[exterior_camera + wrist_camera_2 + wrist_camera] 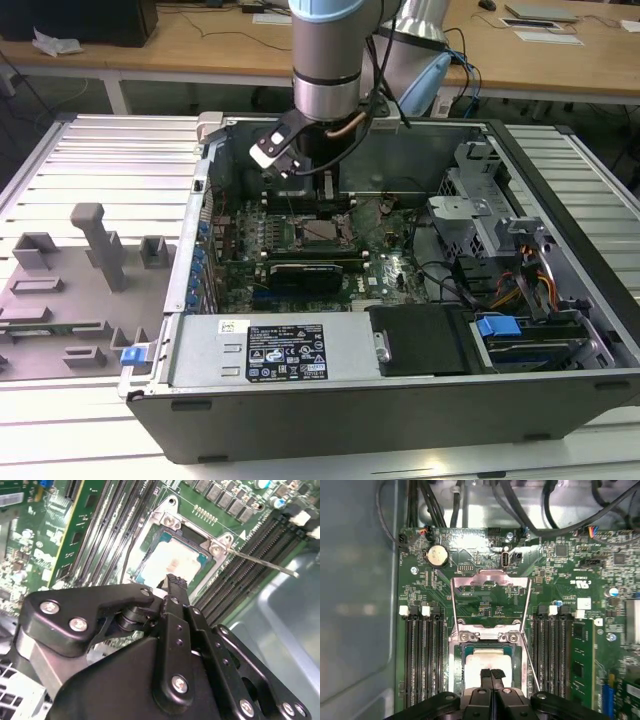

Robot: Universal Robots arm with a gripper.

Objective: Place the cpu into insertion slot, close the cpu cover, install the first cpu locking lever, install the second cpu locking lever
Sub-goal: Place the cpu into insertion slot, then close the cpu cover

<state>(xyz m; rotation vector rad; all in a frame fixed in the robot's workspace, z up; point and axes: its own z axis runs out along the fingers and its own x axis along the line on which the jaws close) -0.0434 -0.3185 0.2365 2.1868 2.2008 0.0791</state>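
Green circuit board (560, 565) carries cpu (489, 659) beneath pinched-together jaws.

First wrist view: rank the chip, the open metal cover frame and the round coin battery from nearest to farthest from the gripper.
1. The chip, directly beneath the fingertips of the gripper.
2. The cover frame, standing open just beyond the chip.
3. The coin battery, farthest, past the frame's far bar and off to one side.
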